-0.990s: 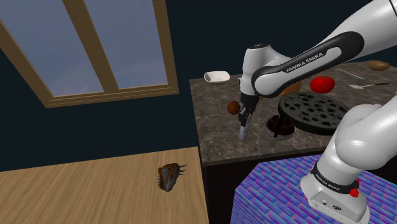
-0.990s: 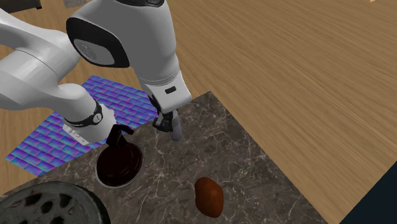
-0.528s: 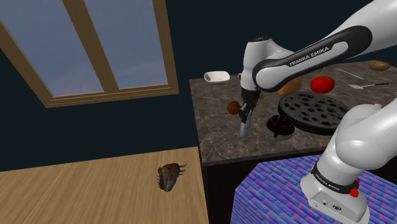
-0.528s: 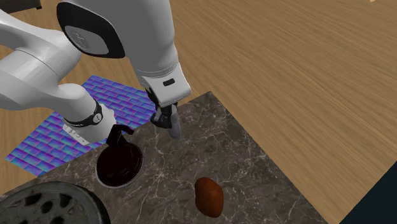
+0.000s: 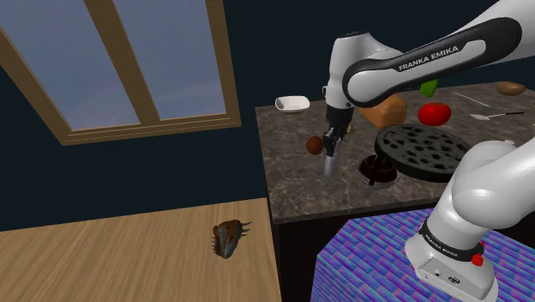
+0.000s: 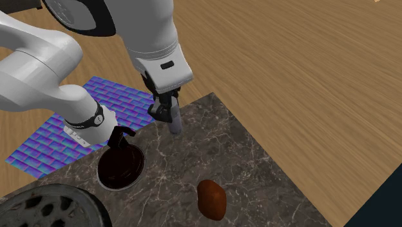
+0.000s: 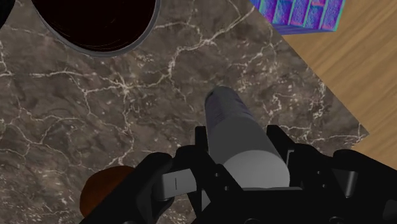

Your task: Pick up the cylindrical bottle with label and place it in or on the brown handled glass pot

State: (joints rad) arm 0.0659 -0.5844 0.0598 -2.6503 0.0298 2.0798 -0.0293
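Grey bottle gripped in jaws, above tabletop near the brown pot: carrying step; next, move over the pot, lower.

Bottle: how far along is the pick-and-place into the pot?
Done: the grasp. The end effector is shut on the grey bottle. In hand: the lift. The bottle hangs roughly upright, seemingly just off the marble counter. Left: carry it over to the dark handled pot, which sits apart from it on the counter, then release it there.
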